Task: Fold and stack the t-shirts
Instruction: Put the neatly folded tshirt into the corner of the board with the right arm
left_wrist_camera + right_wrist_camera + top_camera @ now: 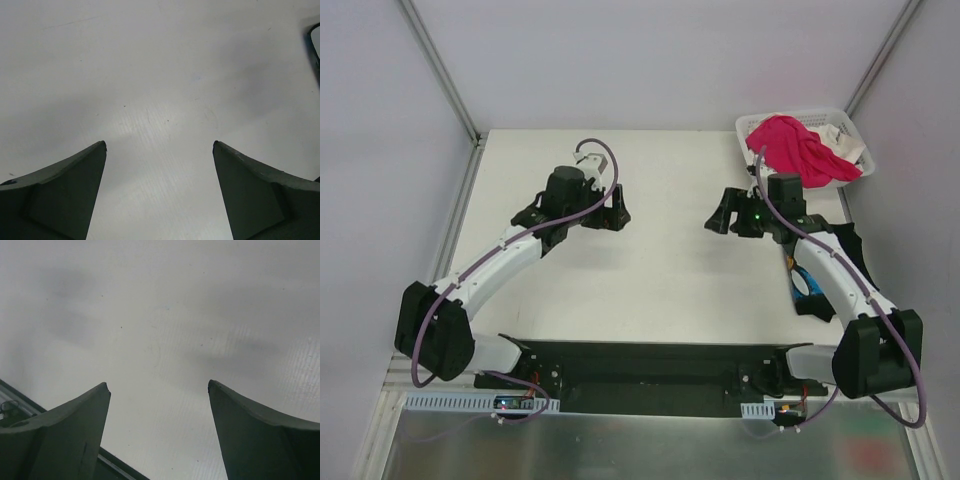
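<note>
My left claw (160, 145) stands apart, its two dark, wedge-shaped fingers with nothing between them but bare counter (660, 290). My right claw (158, 385) is just as wide and just as empty. Both hang high over the middle of the counter, tips turned toward each other, the left at about 10 o'clock and the right at about 2 o'clock from the centre. I judge this to be a pause between grasps, with no cloth in hand and both claws ready to reach.

The surface under me is matte white, faintly ribbed and lightly scuffed, and it should let cloth slide.

Past my right claw, at 1 o'clock in the far corner, sits the white plastic lattice basket (848, 130). The bright pink t-shirt (790, 145) is heaped in it, crumpled and spilling over the near rim. Beside it in the basket a white t-shirt (847, 162) bunches up. Neither is folded.

The black t-shirt (803, 290) lies at 4 o'clock on the counter's right edge, partly under my right forearm, with a patch of blue print showing. I cannot tell how neatly it is folded. No stack has been built, so I reckon most of the work is ahead
</note>
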Tool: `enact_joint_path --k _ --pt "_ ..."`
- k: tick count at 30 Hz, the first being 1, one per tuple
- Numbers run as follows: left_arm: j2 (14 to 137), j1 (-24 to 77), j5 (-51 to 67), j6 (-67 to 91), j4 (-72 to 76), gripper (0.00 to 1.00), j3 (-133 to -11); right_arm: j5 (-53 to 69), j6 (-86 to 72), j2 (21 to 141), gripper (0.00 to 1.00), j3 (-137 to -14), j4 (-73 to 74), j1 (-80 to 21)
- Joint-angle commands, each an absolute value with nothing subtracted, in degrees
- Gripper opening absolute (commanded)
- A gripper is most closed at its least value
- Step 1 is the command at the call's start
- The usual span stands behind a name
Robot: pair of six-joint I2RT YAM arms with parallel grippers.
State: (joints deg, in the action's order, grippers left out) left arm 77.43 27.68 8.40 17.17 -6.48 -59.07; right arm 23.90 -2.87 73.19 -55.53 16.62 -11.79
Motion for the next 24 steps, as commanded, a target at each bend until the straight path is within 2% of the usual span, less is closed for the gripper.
enact_joint_path --k 1,2,5,9,11,15,24 --pt "72.34 27.69 10.38 13.53 -0.18 0.86 -57.48 13.58 -0.26 71.02 0.82 -57.04 16.60 -15.80" --pt "71.03 27.69 5.93 15.10 -0.18 0.86 -57.22 4.49 -0.35 70.93 0.82 -57.56 17.39 -16.86" --pt "67.60 27.68 -1.47 17.40 -0.18 0.86 -55.29 -8.66 -0.35 70.84 0.84 -58.80 18.37 -19.51" --pt "64.16 28.47 -17.61 19.60 -1.22 0.86 -52.04 -16.42 -0.26 73.56 0.84 -61.51 21.61 -22.49" --pt "63.11 28.74 -20.64 18.99 -3.59 0.86 -51.42 -19.31 1.40 75.75 0.84 -64.24 25.30 -25.04" --pt "61.09 28.92 -22.85 18.11 -5.19 0.85 -48.97 -26.71 2.46 77.43 0.84 -66.27 27.86 -29.87" --pt "58.89 29.70 -21.45 16.96 -6.42 0.86 -47.73 -29.00 1.23 76.90 0.85 -63.19 24.08 -32.16"
